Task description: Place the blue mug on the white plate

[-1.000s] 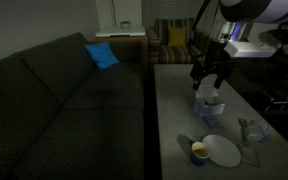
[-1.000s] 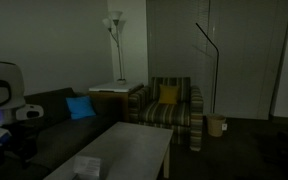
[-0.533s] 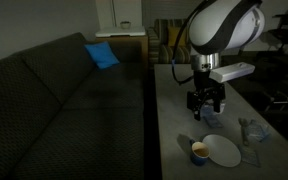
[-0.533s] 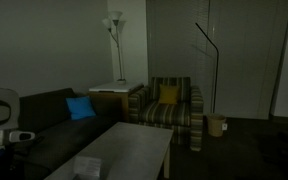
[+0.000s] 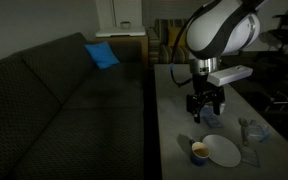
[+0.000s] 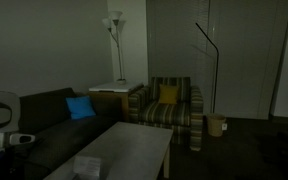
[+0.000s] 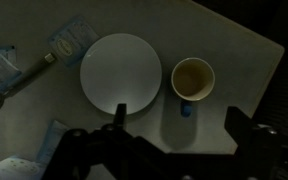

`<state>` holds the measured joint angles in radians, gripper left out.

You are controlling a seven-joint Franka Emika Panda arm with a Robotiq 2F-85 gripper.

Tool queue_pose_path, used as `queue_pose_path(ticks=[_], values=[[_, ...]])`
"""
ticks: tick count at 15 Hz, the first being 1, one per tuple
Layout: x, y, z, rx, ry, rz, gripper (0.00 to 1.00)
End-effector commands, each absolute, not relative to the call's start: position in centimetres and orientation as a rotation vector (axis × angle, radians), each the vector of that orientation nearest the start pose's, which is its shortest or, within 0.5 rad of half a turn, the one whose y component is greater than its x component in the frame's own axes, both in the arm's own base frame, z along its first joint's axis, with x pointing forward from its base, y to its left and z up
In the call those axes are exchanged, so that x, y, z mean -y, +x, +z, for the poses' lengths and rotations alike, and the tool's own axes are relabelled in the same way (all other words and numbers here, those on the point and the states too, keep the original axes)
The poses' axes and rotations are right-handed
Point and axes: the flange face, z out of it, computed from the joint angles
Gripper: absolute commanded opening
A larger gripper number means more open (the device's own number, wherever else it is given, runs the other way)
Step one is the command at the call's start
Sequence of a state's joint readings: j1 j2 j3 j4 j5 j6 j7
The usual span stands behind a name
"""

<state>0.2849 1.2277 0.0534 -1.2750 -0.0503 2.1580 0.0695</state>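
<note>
The mug point(image 7: 192, 78) is blue with a pale inside and stands upright on the grey table point(image 7: 234, 50), just beside the white plate point(image 7: 121, 70) and not touching it. In an exterior view the mug point(image 5: 198, 151) and the plate point(image 5: 224, 151) sit near the table's front edge. My gripper point(image 7: 177, 122) is open and empty. It hangs above the table with the mug's handle ahead of its dark fingers, not yet between them. In an exterior view the gripper point(image 5: 205, 106) is above and behind the mug. The mug is out of view in the exterior view that shows the armchair.
Clear plastic packets point(image 7: 69, 38) lie beyond the plate, and another packet point(image 5: 252, 130) lies near the table's right edge. A dark sofa point(image 5: 64, 100) with a blue cushion point(image 5: 101, 55) runs along the table. A striped armchair point(image 6: 170, 105) and a floor lamp point(image 6: 114, 45) stand behind.
The arm has swung down and toward the table's front, bringing the gripper closer to the mug and plate. The mug and plate have not moved.
</note>
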Motion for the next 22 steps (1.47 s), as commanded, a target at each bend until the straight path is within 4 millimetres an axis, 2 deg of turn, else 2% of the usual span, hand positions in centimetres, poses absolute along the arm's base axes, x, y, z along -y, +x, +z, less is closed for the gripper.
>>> queue_pose_path(ticks=[1, 3, 7, 8, 12, 22], values=[[-22.2, 62.3, -6.4, 0.434, -3.132, 0.581, 1.00], [-22.5, 61.6, -8.5, 0.444, -3.129, 0.605, 1.00], [-23.1, 61.4, -11.1, 0.452, -3.109, 0.588, 1.00], [-22.8, 60.8, -10.3, 0.455, -3.111, 0.614, 1.00], [-23.0, 61.1, -11.1, 0.453, -3.110, 0.593, 1.00], [-24.9, 60.3, -13.0, 0.336, -3.062, 0.247, 1.00]])
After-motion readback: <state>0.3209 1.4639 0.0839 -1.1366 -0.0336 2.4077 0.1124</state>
